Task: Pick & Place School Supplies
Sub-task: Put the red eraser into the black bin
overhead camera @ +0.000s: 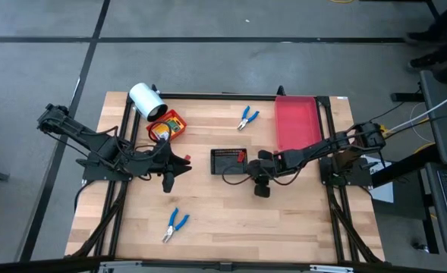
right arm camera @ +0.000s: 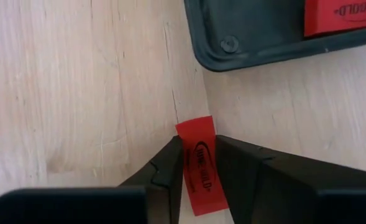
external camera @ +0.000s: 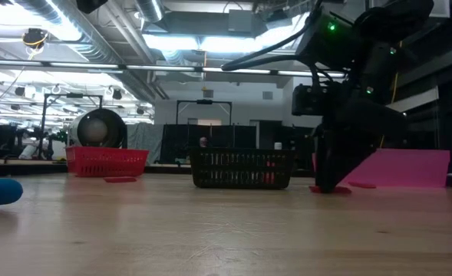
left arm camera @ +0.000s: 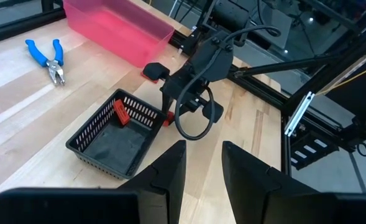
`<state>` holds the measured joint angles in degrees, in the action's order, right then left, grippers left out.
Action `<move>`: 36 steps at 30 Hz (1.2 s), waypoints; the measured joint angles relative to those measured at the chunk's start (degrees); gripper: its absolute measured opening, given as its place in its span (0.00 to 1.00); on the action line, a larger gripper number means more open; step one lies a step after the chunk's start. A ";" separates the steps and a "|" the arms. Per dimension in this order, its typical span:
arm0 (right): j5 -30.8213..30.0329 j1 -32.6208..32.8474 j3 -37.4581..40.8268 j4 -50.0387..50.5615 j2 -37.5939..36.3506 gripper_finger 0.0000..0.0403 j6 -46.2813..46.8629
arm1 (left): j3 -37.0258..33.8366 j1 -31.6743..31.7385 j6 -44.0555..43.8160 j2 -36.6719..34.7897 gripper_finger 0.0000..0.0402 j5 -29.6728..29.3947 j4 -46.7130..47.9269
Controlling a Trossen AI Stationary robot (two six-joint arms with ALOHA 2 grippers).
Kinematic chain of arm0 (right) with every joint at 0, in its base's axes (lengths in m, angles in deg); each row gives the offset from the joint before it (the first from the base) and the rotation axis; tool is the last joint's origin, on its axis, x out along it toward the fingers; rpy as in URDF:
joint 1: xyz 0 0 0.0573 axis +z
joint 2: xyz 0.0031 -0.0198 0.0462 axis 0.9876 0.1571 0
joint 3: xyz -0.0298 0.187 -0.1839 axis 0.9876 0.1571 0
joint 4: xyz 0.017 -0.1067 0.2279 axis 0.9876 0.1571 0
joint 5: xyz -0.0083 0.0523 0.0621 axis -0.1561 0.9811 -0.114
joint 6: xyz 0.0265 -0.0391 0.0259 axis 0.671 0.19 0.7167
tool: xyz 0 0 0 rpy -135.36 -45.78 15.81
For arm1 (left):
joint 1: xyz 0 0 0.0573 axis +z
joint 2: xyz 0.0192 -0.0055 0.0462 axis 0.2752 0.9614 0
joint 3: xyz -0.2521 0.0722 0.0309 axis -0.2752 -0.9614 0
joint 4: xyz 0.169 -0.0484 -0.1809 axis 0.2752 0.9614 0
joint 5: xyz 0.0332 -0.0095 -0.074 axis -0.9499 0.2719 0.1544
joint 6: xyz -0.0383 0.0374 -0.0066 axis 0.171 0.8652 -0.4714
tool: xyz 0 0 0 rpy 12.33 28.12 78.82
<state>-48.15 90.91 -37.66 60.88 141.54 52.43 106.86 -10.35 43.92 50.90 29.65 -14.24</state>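
Observation:
A tiny red rectangular piece (right arm camera: 198, 134) lies flat on the wood just off a corner of the black mesh tray (overhead camera: 225, 161). My right gripper (right arm camera: 198, 148) stands over it, pointing down, shut on it. A second red piece (left arm camera: 120, 112) lies inside the tray. The red basket (overhead camera: 167, 127) holds yellow-orange printed boxes. Two blue-handled pliers lie on the table, one at the far side (overhead camera: 247, 117) and one at the near side (overhead camera: 174, 224). My left gripper (left arm camera: 204, 163) is open and hovers left of the tray, touching nothing. My right gripper pinches the red piece between its two fingers, which come from above and point down. The fingers (right arm camera: 169, 163) sit on its two long edges (right arm camera: 202, 171), lying along its length. The piece still lies flat on the table (external camera: 329, 189).
A white roll (overhead camera: 146, 100) lies by the red basket at the far left. The pink-red tray (overhead camera: 295, 121) sits at the far right, behind my right arm. Bare wood stretches across the table's near half around the near pliers.

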 joint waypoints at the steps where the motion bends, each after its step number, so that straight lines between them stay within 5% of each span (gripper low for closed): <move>1: 0.02 0.00 0.00 -0.01 0.00 0.21 0.59 | 0.00 0.00 0.02 0.00 0.25 0.00 0.00; 16: 1.89 5.21 -0.27 1.41 -8.24 0.22 12.01 | 0.00 0.00 0.50 0.00 0.25 0.30 0.05; 22: -3.93 6.06 -7.03 0.80 -10.21 0.22 10.85 | 0.00 0.00 0.52 0.00 0.25 -0.31 0.46; 27: -8.25 2.43 -12.16 -0.95 -9.23 0.22 4.87 | 0.00 0.00 0.56 0.00 0.25 -0.76 0.46; 36: -5.78 -7.61 -12.90 -4.39 -5.42 0.25 0.57 | -0.02 -0.40 0.63 0.02 0.25 -1.60 -0.01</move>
<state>-53.92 83.30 -50.56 56.49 136.12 53.01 106.84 -10.75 44.55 50.92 28.05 -14.25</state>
